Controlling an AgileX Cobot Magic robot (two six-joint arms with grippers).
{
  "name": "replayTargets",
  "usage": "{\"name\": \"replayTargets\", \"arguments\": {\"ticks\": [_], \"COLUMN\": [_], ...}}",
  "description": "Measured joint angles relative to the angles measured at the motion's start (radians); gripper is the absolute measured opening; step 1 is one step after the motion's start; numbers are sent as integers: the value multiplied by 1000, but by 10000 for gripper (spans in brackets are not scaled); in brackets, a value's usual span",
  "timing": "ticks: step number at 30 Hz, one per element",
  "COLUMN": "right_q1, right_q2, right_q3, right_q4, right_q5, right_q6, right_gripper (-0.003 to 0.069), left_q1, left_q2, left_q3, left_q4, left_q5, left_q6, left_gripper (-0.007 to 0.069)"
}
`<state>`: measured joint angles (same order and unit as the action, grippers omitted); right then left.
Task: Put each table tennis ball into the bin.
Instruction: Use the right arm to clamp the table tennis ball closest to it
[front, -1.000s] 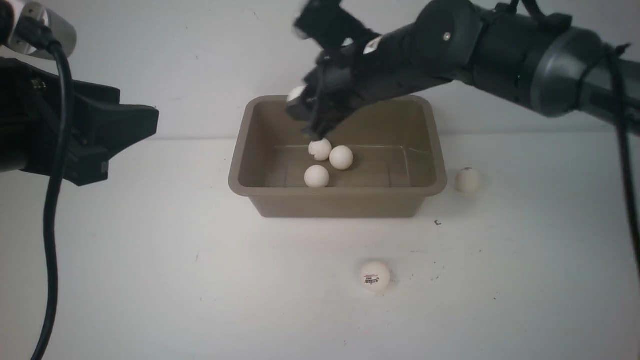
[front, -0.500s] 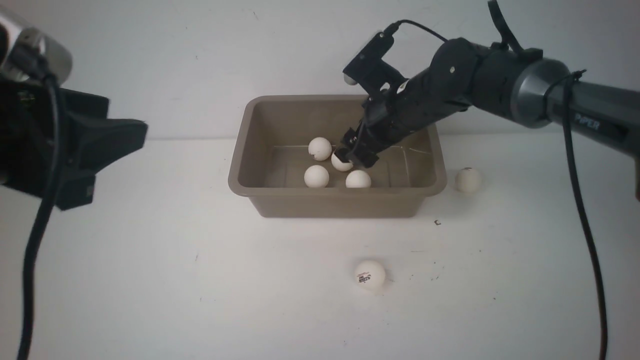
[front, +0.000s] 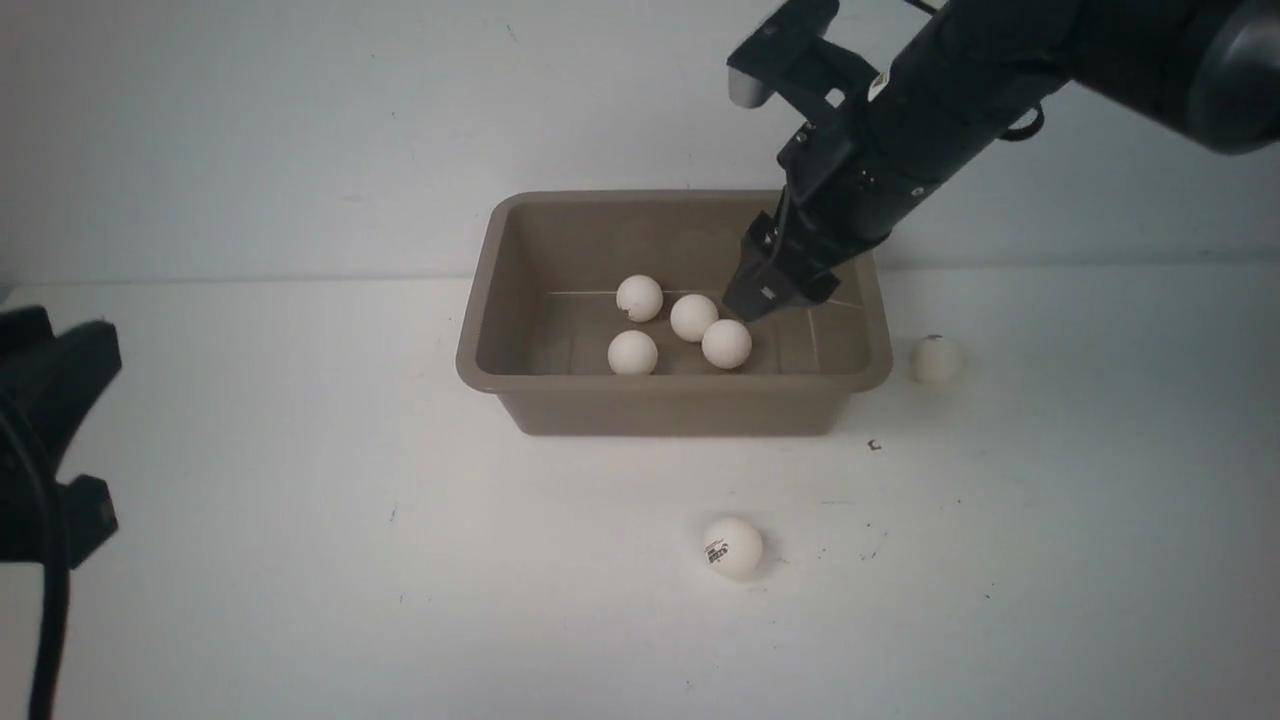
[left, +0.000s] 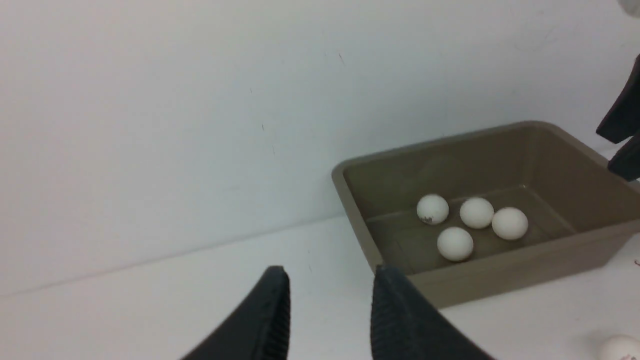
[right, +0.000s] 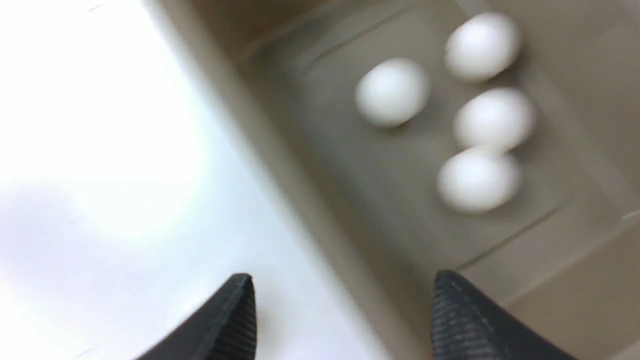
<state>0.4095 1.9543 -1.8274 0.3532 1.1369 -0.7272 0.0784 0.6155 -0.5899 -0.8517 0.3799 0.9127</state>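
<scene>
A fourth ball now lies in the bin (front: 680, 408), where a second ago there were three. The right arm (front: 960, 80) has swung from over the bin's left half to its far right part. The left arm (front: 45, 430) has sunk to the near left edge of the front view. The loose ball in front of the bin has rolled slightly left.

Nearest, the left jaws stand partly open with a clear gap and nothing between them, above the counter (front: 300, 560) and well left of the bin. The near ball (front: 733, 547) sits alone on the counter in front of the bin, well apart from it, its dark print turned to the left.

The bin stands farther back, near the middle of the counter. Four balls rest on its floor in a loose cluster: one at the near left (front: 632, 352), one at the near right (front: 726, 343), one just behind that (front: 693, 317) and one at the far left (front: 639, 297). The side ball (front: 936, 359) lies on the counter near the bin's right wall, not touching it.

Farthest, the right jaws hang over the bin's far right part, spread wide and empty, their tips just right of the cluster.
</scene>
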Motion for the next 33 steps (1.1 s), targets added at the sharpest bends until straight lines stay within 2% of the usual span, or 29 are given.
{"name": "replayTargets", "arguments": {"ticks": [2, 6, 11, 18, 26, 33], "right_q1": [0, 6, 38, 112, 173, 173], "right_q2": [-2, -2, -2, -2, 16, 94], "right_q3": [1, 43, 162, 320, 328, 330], "right_q4": [32, 95, 96, 84, -55, -96], "right_q5": [66, 93, 93, -20, -125, -131], "right_q6": [7, 13, 13, 8, 49, 76], "right_gripper": [425, 422, 405, 344, 340, 394], "left_q1": [0, 0, 0, 0, 0, 0], "left_q2": [1, 1, 1, 1, 1, 1], "left_q3": [43, 62, 66, 66, 66, 66], "left_q4": [-20, -32, -34, -34, -34, -34], "left_q5": [-5, -23, -25, -26, -15, -15], "left_q6": [-8, -10, -10, -10, -10, -8], "left_gripper": [203, 195, 195, 195, 195, 195]}}
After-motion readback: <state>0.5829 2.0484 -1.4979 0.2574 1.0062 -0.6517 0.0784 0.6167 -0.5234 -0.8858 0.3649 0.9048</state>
